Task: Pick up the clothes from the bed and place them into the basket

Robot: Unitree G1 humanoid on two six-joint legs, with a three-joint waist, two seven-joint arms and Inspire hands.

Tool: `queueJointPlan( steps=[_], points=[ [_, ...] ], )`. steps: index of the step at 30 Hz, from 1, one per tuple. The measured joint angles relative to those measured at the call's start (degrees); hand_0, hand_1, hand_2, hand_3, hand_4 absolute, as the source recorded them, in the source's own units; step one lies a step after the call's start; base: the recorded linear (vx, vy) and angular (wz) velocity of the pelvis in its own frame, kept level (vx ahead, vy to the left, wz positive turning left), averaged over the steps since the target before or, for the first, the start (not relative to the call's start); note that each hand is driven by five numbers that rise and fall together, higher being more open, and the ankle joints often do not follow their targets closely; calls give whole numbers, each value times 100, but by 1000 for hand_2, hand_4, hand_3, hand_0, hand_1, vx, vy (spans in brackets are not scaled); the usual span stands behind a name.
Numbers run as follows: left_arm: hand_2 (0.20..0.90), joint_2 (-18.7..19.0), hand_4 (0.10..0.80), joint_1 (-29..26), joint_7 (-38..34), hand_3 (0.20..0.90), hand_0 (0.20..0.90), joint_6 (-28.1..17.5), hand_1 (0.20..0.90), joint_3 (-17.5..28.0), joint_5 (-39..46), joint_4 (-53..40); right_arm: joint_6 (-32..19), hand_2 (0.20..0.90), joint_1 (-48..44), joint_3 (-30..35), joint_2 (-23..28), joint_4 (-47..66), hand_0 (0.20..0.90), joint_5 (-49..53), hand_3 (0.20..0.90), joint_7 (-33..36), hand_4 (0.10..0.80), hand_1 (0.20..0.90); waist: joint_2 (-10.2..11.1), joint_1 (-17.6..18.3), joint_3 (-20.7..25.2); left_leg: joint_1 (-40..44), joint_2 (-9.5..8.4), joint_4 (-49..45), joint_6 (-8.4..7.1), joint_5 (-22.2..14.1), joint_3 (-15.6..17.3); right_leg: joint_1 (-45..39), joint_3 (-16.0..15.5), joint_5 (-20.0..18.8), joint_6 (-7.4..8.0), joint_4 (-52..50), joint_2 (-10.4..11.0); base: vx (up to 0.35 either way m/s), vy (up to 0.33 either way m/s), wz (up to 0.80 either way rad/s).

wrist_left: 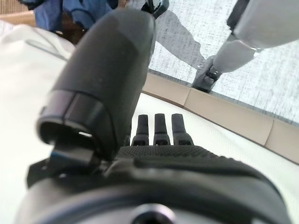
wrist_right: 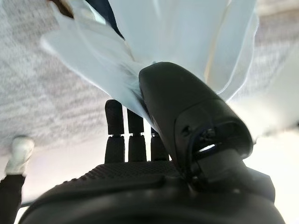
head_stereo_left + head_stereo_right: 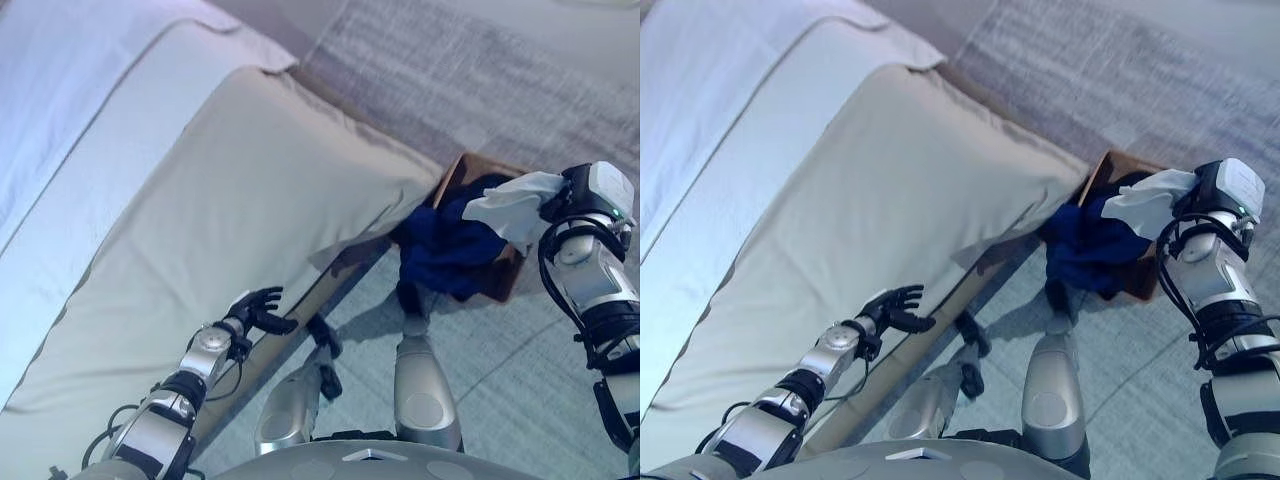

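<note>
A: Where is the garment right now?

B: The white garment (image 3: 512, 205) is pinched in the right hand (image 3: 1218, 195); the fingers (image 2: 128, 133) and thumb are closed on one bunched end, as the right wrist view shows.

A: And which way does it lie from those fingers?

B: It trails out ahead of them, its long axis running from the pinch toward the basket (image 3: 505, 280), whose open top sits just beyond and below, already holding dark blue clothes (image 3: 450, 250).

A: So the drop is close?

B: I judge so; the free end already overhangs the basket, so letting go should suffice.

A: The left hand (image 3: 255, 308)?

B: Empty, fingers loosely relaxed, at the edge of the bed (image 3: 230, 190), well away from the basket.
</note>
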State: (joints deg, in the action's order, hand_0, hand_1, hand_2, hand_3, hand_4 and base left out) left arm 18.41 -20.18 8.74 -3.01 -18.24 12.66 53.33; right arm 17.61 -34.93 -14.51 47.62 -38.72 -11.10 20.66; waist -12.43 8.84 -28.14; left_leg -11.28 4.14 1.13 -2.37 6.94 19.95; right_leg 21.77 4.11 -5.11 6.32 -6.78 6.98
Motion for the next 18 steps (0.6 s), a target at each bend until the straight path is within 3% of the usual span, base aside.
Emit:
queueJointPlan(
  steps=[7, 8, 9, 18],
  points=[
    [900, 173, 800, -180, 26, 900, 900, -106, 900, -158, 351, -338, 131, 300, -693, -4, -239, -608, 300, 170, 200, 481, 100, 300, 75, -261, -52, -646, -108, -476, 15, -48, -192, 1007, -12, 629, -119, -1348, 165, 6, -39, 16],
    [900, 200, 800, -166, 22, 900, 900, -104, 900, -226, 366, -346, 186, 488, -860, -19, -275, -715, 488, 208, 420, 507, 320, 488, 74, -287, -51, -734, -110, -513, 17, -54, -211, 1102, -12, 653, -114, -1404, 171, 34, -14, 9],
    [900, 206, 800, -164, 28, 900, 900, -92, 900, -238, 366, -335, 242, 900, -963, -40, -291, -795, 900, 216, 900, 508, 800, 900, 74, -281, -51, -779, -114, -524, 15, -54, -225, 1155, -12, 653, -115, -1433, 173, 14, -13, 5],
    [900, 207, 800, 21, 63, 900, 900, -71, 900, -420, 469, -363, 616, 900, -997, -251, -539, -1755, 900, 654, 900, 139, 800, 900, 73, -451, -51, -910, -110, -479, 3, -8, -477, 1139, -188, 592, -152, -1325, 177, 62, 31, 8]
  ],
)
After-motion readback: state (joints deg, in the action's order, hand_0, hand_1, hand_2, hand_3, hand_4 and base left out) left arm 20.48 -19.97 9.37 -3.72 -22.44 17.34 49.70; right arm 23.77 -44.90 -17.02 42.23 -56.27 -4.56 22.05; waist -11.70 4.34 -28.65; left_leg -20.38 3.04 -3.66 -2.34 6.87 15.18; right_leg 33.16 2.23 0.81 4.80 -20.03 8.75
